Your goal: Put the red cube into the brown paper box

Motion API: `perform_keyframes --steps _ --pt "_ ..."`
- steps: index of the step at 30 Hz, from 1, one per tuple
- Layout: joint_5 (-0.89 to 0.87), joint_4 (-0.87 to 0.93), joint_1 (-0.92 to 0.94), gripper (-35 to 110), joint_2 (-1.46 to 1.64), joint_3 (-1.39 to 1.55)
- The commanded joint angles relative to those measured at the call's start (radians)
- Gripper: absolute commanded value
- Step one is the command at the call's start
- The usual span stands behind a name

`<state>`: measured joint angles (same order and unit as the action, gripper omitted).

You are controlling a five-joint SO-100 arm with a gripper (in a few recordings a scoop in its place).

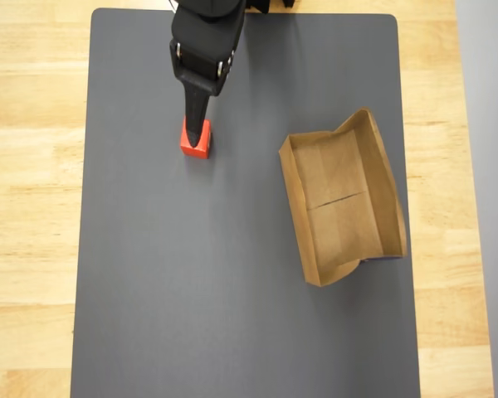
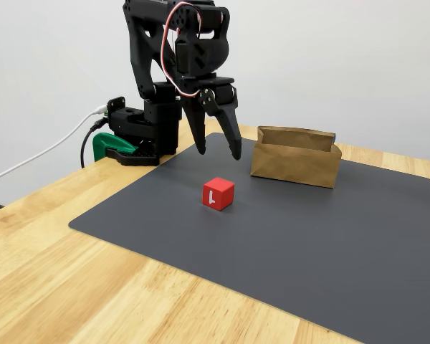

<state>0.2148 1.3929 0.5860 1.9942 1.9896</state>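
On the dark mat (image 2: 287,244), the red cube (image 2: 218,193) sat left of the brown paper box (image 2: 295,156), well apart. The gripper (image 2: 218,152) hung above it, spread open and empty: approach stage. Next, lower and close.

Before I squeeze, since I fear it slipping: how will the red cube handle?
The red cube looks rigid with flat faces, so it should probably sit steady rather than roll. It seems small and likely light. The open claw hangs above it; smooth faces might slide if pinched off-centre.
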Motion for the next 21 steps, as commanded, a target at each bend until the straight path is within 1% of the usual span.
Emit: perform_keyframes --steps 1,7,13,17,21 --pt "0.035 0.009 0.044 40 -0.040 -0.052" --pt "0.109 -0.017 0.087 40 -0.158 -0.110" --pt "0.137 0.029 0.103 40 -0.324 -0.233" --pt "0.202 0.032 0.094 40 -0.379 -0.250" --pt "0.227 0.046 0.092 40 -0.448 -0.288"
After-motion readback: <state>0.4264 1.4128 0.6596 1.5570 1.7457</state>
